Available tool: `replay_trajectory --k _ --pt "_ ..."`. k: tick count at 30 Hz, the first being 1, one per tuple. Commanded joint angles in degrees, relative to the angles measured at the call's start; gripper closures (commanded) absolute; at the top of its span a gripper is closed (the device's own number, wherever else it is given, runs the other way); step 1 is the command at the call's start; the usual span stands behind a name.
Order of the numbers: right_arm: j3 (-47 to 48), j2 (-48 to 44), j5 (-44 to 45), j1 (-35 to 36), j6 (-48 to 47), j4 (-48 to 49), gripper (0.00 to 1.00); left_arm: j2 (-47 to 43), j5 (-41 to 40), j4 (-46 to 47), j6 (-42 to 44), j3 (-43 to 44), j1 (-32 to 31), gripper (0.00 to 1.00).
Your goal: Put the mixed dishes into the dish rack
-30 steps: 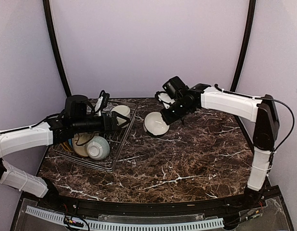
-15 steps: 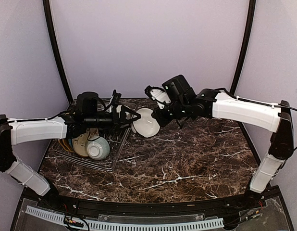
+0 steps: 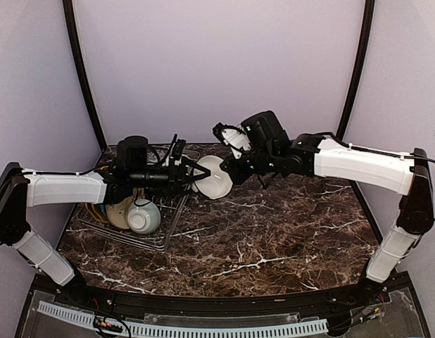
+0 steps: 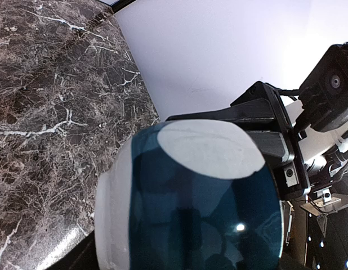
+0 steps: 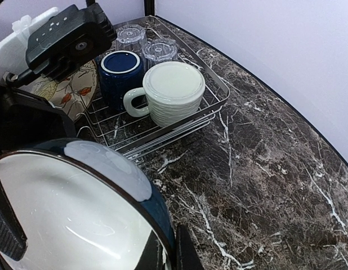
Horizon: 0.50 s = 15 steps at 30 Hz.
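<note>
Beside the rack [image 5: 179, 130], outstretched arms meet: right jaws clamp the bowl [image 3: 216, 182], left jaws gape.

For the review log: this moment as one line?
phase: mid-air handover | right hand: shut on navy bowl | left hand: open at bowl | dish rack: holds cream mug, navy mug

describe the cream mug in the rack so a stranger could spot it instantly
On the marble table sits a wire dish rack. In its corner by the open marble, next to two clear tumblers, stand two mugs. The one you want is the cream ribbed mug; the dark navy mug beside it is smooth.
</note>
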Motion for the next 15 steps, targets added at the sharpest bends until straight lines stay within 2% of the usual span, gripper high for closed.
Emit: replay_trajectory --k 1,11,15 --pt "-0.37 -2.87 -0.99 0.36 0.41 6.18 1.0 -0.46 2.33 3.83 -0.65 -0.65 -0.38 0.23" --pt "-0.78 -2.01 -1.52 0.39 0.77 5.86 1.0 -1.49 0.57 6.32 0.7 -1.82 -0.38 0.51" --pt "-0.07 -1.5 -2.09 0.4 1.18 4.96 1.0 -2.04 -0.2 6.34 2.32 -1.83 -0.36 0.68"
